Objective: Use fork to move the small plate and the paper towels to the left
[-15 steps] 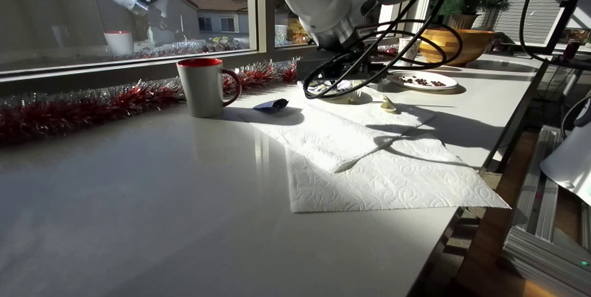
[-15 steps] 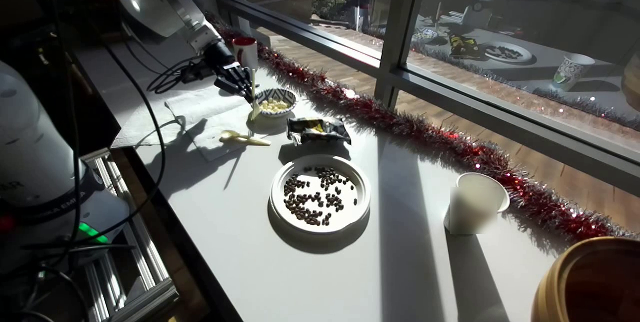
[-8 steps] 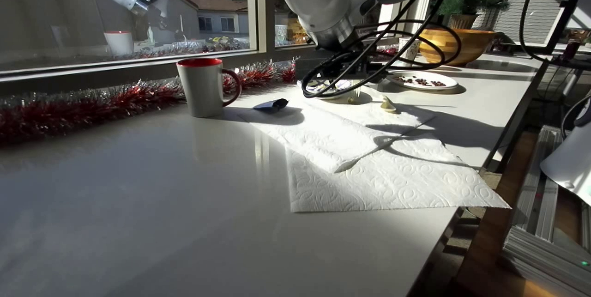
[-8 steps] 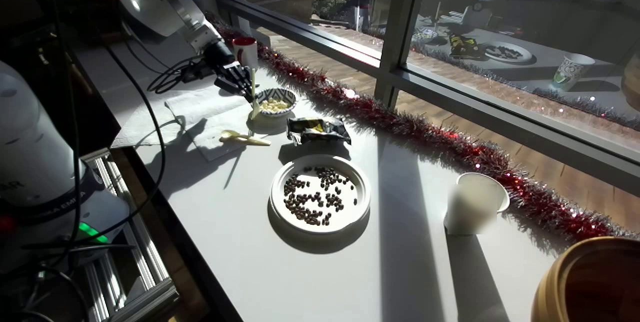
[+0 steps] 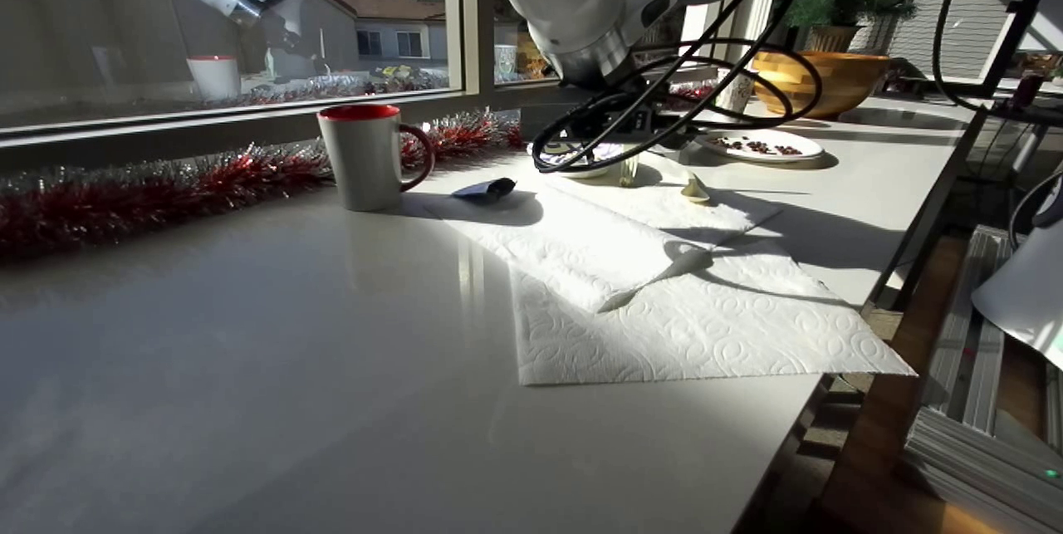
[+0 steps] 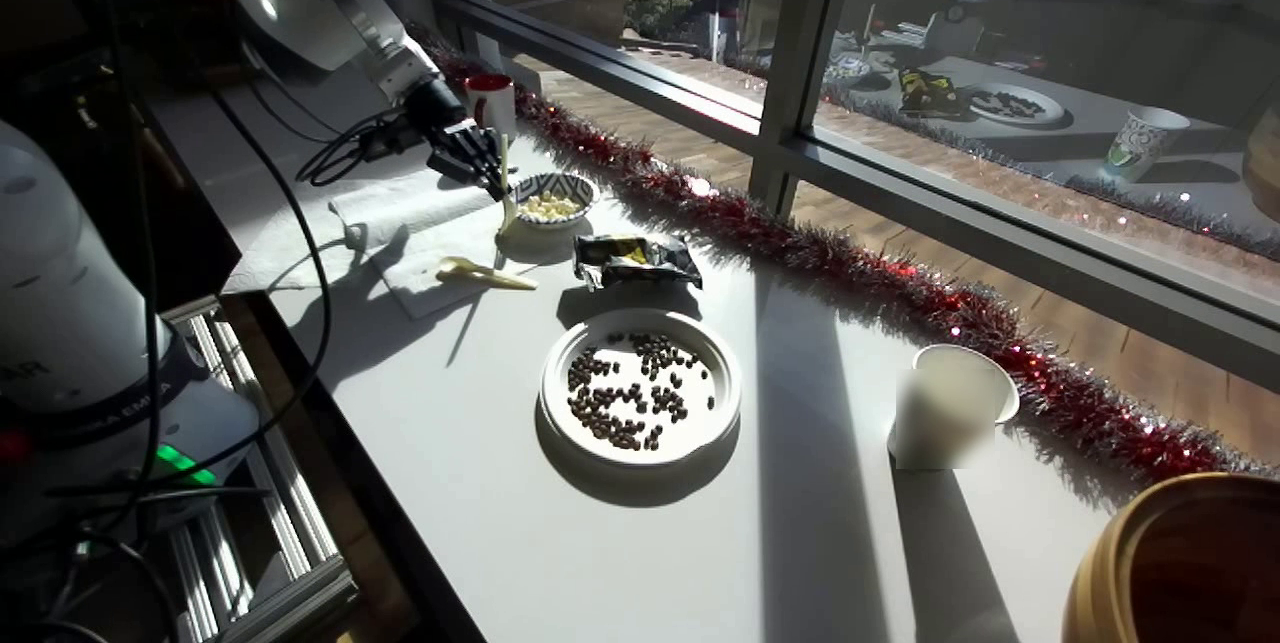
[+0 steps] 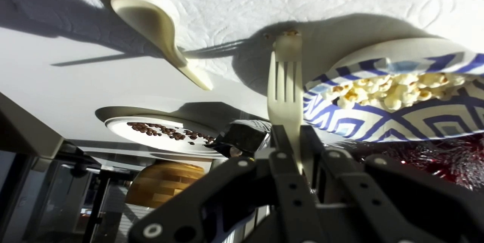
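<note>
Where the black gripper [image 7: 294, 137] narrows, one cream-coloured fork [image 7: 286, 112] is clamped just behind its head, tines pointing down, their tips blurred in the wrist view. Small patterned dish [image 7: 401, 126]: round, pale, with blue geometric bands; contains popcorn [image 7: 393, 90]; stands just beside the fork, contact undetermined; whether it sits on the paper towels [image 5: 714, 322] or at their edge cannot be told. Those sheets: white, embossed with loops, overlapping, spread on the table [image 5: 291, 351], one corner overhanging. Spoon [image 7: 151, 20]: cream-coloured; its bowl lies on the towels, its handle runs past their edge. White plate [image 6: 727, 383]: round; bears small dark-brown pieces [image 6: 600, 413]. Packet [image 6: 638, 263]: black with yellow marking; lies between the white plate and the small patterned dish. Mug [image 5: 361, 160]: pale outside, red inside, red handle; stands upright. Small dark object [image 5: 486, 190]: identity unclear; lies near the mug. Paper cup [image 6: 950, 408]: upright, its front blurred. Wooden bowl [image 5: 818, 81]: shows in both exterior views. Tinsel garland [image 6: 830, 268]: red and silver; runs along the window frame [image 6: 790, 83].
</note>
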{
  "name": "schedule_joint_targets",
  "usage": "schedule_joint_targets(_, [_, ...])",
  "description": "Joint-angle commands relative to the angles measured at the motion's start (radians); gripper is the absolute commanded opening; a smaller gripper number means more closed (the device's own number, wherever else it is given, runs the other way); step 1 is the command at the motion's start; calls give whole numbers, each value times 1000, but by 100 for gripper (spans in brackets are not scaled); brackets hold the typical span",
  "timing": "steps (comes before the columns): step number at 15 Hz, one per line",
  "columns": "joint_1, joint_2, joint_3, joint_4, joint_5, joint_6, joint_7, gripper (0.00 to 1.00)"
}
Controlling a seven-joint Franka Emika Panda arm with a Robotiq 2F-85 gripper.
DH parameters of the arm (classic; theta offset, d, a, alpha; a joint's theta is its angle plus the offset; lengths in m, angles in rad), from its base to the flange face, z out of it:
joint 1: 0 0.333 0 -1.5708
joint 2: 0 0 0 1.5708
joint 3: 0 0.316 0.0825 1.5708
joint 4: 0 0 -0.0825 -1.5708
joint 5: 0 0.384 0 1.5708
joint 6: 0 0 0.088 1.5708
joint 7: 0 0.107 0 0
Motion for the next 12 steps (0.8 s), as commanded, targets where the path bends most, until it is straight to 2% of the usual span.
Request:
schedule_joint_targets(1, [9, 8, -1, 0, -35, 32, 33, 3])
schedule_joint_targets(12, [32, 71, 13, 27, -89, 82, 19, 3])
